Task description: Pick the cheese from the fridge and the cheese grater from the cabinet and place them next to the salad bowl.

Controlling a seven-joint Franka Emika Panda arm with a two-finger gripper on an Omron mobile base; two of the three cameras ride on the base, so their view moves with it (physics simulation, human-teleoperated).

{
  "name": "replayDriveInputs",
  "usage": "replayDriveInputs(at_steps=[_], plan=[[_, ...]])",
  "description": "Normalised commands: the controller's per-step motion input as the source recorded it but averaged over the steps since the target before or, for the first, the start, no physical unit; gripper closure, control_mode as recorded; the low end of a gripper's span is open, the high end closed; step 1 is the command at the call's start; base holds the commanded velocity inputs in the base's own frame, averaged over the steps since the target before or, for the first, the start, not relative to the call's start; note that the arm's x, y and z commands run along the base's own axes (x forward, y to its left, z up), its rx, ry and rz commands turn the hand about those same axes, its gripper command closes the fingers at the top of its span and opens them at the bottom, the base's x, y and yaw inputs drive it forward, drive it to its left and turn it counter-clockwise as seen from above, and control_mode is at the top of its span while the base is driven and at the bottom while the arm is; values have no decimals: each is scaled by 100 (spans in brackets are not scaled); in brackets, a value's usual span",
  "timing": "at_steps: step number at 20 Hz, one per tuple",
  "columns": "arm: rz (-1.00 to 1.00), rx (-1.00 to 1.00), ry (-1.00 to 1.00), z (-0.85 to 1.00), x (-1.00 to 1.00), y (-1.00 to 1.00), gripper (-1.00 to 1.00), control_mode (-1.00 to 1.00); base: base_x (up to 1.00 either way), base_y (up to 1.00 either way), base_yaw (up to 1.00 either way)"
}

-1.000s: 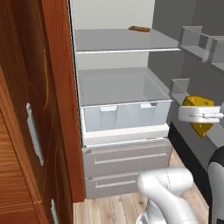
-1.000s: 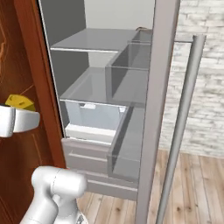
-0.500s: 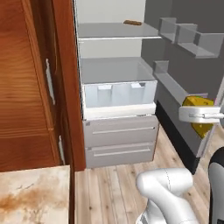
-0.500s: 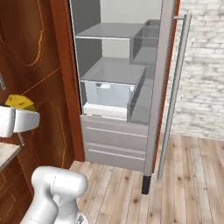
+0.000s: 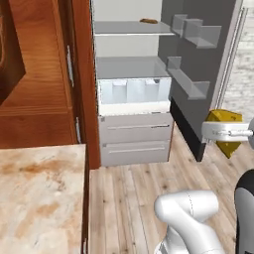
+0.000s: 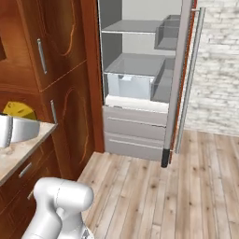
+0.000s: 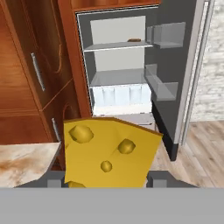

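Fridge [image 5: 134, 94] open behind; hand [image 5: 225, 131] clenched on cheese [image 7: 109, 151], wedge between fingers

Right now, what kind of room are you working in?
Most likely a home kitchen: an open fridge with shelves and drawers, wood-grain cupboards, and a speckled stone counter. The gripper holds a cheese wedge.

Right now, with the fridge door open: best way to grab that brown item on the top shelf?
A judgement: take the brown item across its short width, coming straight in from the open front of the fridge. It lies flat and elongated near the shelf's right end, with the door bins close by, so a side approach looks cramped. The pincer already holds the cheese.
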Motion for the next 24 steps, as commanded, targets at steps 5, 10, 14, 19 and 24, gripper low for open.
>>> replayDriveInputs(at_steps=[5,10,14,19,24], plan=[[0,0,0,0,0,0,100,100,-29,-34,72],[0,0,0,0,0,0,100,100,-43,-16,88],[0,0,0,0,0,0,100,100,-38,-21,86],[0,0,0,0,0,0,100,100,-27,-8,90],[0,0,0,0,0,0,100,100,-50,-9,91]])
